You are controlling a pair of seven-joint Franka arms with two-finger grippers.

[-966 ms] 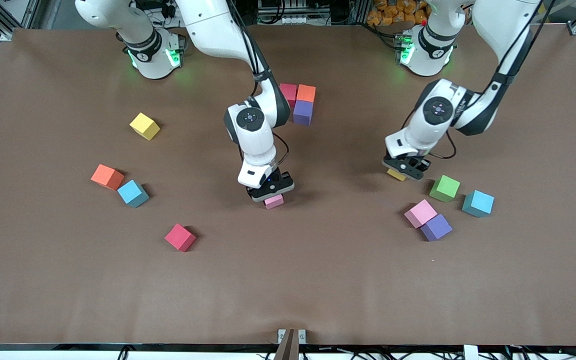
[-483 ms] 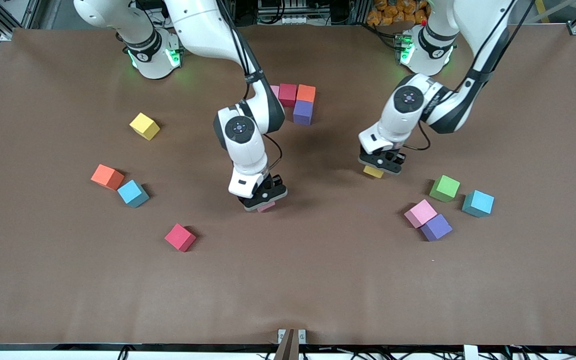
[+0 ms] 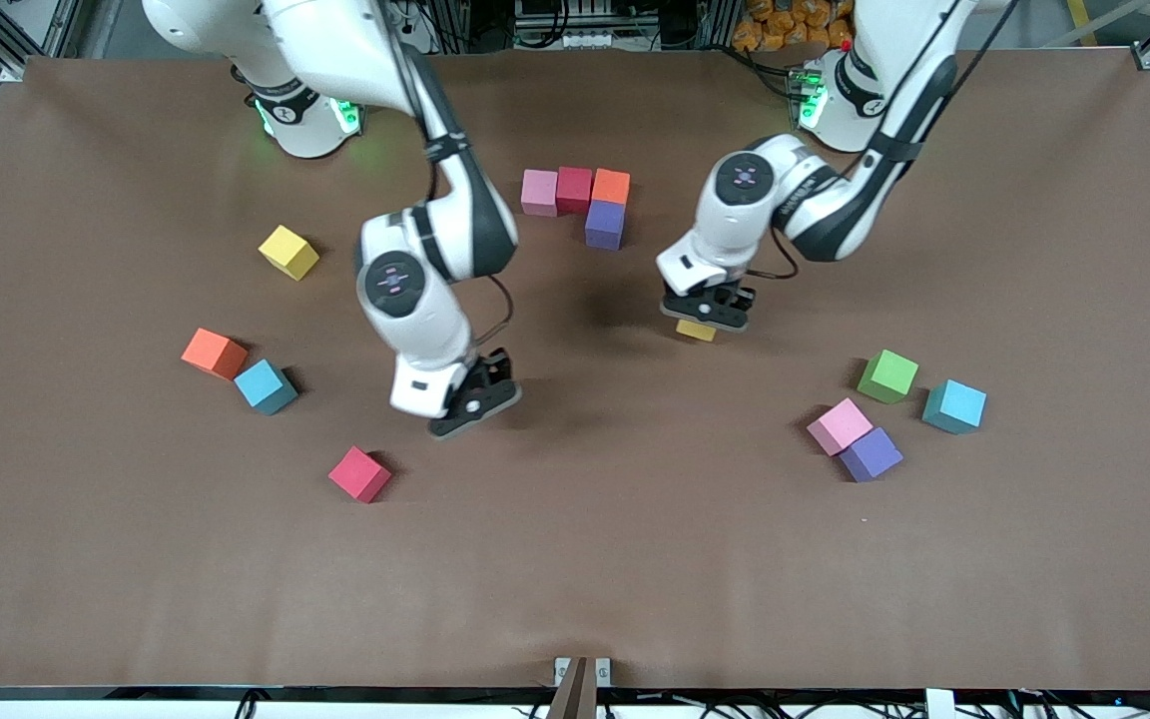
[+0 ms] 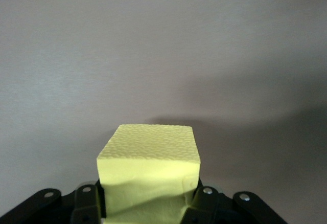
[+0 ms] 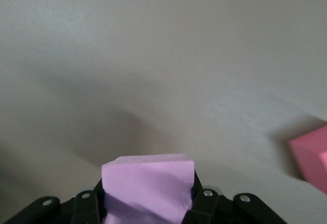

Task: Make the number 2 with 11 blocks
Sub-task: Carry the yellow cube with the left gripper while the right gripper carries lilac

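The left tool is clamped on a yellow matte foam cube, the right tool on a pink foam cube, both carried above the brown bench. The cubes dent between the pads, so they look light and soft; flat opposite faces seem the best hold.

Right gripper up over bare table near a red block; clamped on a pink block. Left gripper up over mid-table, clamped on a yellow block. Pink, red, orange touching in a row near the bases, purple touching the orange, nearer the camera. Other blocks scattered toward both ends.
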